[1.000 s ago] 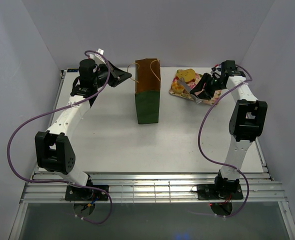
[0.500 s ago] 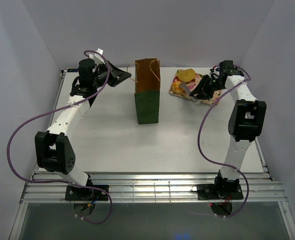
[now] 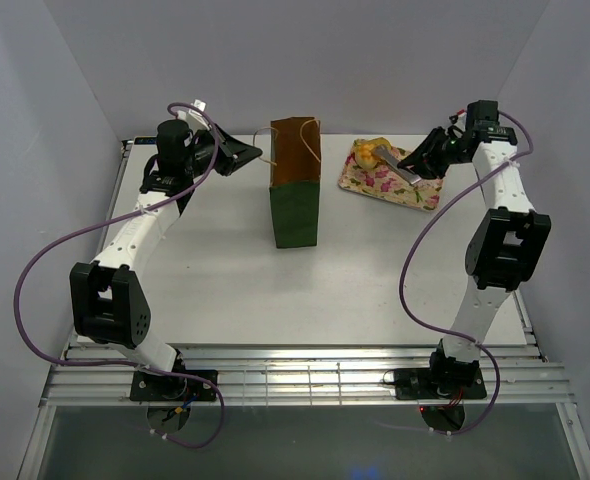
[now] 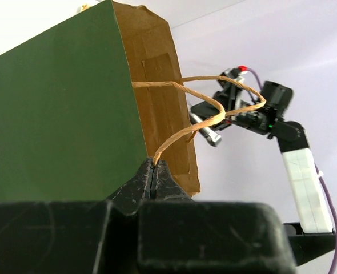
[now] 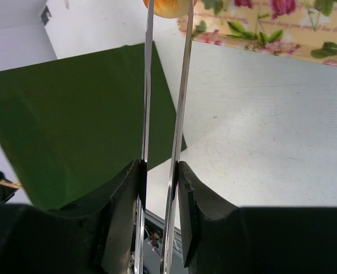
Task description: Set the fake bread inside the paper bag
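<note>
Left arm (image 3: 135, 235) stretches forward, left gripper (image 4: 153, 171) pinched tight; right arm (image 3: 500, 240) rears upright, wrist bent inward, right gripper (image 5: 160, 168) narrowly parted.

White-and-black arms (image 3: 135, 235), purple cables (image 3: 16, 295)

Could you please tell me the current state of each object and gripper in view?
paper bag: upright, top open.
left gripper: shut on bag handle.
right gripper: shut on tongs.
tongs: squeezed onto a bread piece.
bread piece: gripped between the tong tips.
tray: lying flat.
</note>
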Controlling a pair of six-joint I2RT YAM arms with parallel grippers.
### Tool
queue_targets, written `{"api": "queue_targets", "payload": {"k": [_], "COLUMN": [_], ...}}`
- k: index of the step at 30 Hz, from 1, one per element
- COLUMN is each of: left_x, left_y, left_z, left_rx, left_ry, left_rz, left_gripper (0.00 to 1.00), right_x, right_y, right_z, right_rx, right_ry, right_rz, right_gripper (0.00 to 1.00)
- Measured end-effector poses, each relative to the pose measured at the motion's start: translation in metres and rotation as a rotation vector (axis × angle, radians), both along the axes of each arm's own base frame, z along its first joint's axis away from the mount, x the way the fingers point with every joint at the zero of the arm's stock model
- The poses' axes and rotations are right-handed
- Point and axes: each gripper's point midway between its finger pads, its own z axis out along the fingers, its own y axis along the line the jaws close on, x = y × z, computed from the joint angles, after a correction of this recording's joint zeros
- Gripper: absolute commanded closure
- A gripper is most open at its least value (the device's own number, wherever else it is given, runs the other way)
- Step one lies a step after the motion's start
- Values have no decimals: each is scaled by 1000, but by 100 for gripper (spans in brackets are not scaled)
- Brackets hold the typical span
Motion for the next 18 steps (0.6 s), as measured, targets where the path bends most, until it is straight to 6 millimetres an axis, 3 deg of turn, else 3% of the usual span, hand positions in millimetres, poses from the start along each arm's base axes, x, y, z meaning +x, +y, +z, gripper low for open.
{"api": "queue_targets", "payload": {"k": [6,11,14,18], "left_x": [-1,-1,-1,-3], "left_y": [1,1,2,2], "left_z": [-9,-11,-9,-7], "left_rx": [-8,-14,-22,-31], "left_ry": [26,31,25,20], "left_rz": [4,7,10,12], "left_gripper": [100,100,100,100], "right_x": [-5,-21,-40,-88], "right_y": [7,26,47,85], "right_z": [62,132,180,235], "right_rx": [31,103,156,235], "right_ry": [-111,-232,-323,-419], "right_rz": [12,61,122,233], "right_gripper": [81,81,81,81]}}
